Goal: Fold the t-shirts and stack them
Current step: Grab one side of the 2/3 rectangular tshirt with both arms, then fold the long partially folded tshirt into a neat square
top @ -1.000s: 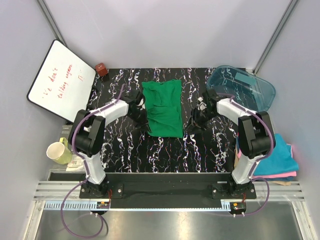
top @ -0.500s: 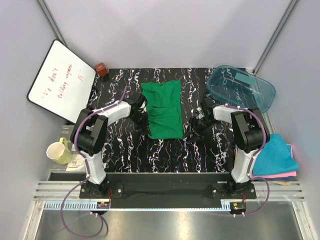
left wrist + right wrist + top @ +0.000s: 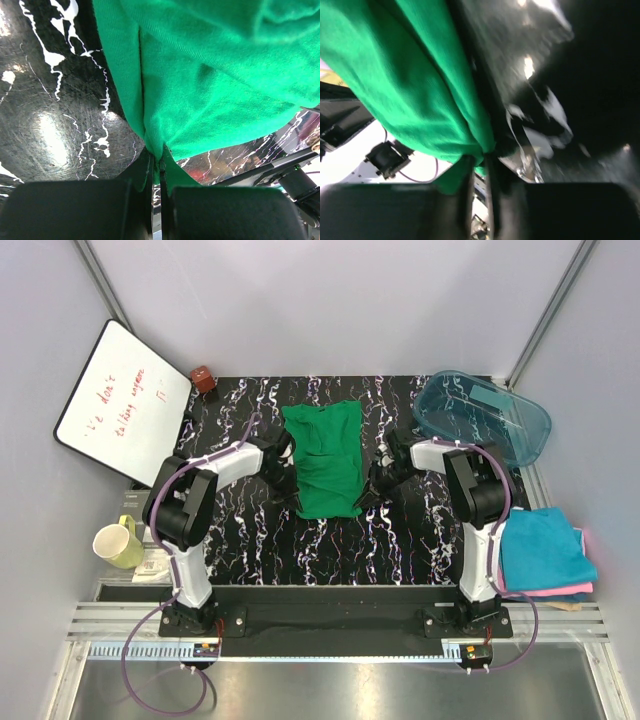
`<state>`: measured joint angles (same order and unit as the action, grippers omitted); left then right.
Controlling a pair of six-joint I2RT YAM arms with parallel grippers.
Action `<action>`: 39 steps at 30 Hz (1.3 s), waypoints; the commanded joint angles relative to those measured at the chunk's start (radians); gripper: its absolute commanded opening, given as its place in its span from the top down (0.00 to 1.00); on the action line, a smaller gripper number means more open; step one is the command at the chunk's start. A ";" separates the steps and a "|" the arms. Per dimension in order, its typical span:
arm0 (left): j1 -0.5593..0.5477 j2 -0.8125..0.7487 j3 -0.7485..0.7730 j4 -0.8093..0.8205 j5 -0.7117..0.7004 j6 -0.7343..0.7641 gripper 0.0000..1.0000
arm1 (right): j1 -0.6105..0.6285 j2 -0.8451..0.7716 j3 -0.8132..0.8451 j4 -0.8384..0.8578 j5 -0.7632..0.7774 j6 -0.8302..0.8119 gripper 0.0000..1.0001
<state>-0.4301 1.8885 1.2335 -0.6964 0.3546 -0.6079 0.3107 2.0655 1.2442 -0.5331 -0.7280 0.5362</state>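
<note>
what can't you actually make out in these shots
Top view: the writing on the whiteboard is too small to read.
Top view: the teal t-shirt covers the pile under it; only thin edges show, so the count is unknown.
Left wrist view: the green t-shirt runs off the top and right edges; the left end effector hides the cloth it pinches.
Right wrist view: the table is blurred; the right end effector hides its pinched cloth.

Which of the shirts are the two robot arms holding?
The bright green shirt in the middle of the table: the left gripper and right gripper each pinch a near corner. The blue shirt and pink shirt lie stacked to the right, untouched.
</note>
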 commanded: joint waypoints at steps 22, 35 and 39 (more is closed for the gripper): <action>-0.012 -0.283 0.090 -0.186 0.041 0.066 0.99 | 0.027 -0.256 0.098 -0.307 -0.022 -0.124 1.00; 0.037 -0.010 0.537 -0.207 0.103 0.053 1.00 | -0.039 0.034 0.644 -0.418 0.012 -0.180 0.98; 0.085 0.073 0.607 -0.206 0.106 0.043 1.00 | -0.051 0.190 0.866 -0.436 0.019 -0.179 0.98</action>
<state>-0.3893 1.9026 1.7546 -0.9039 0.4232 -0.5514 0.2722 2.1319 1.9301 -0.9440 -0.7193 0.3756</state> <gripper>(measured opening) 0.025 0.019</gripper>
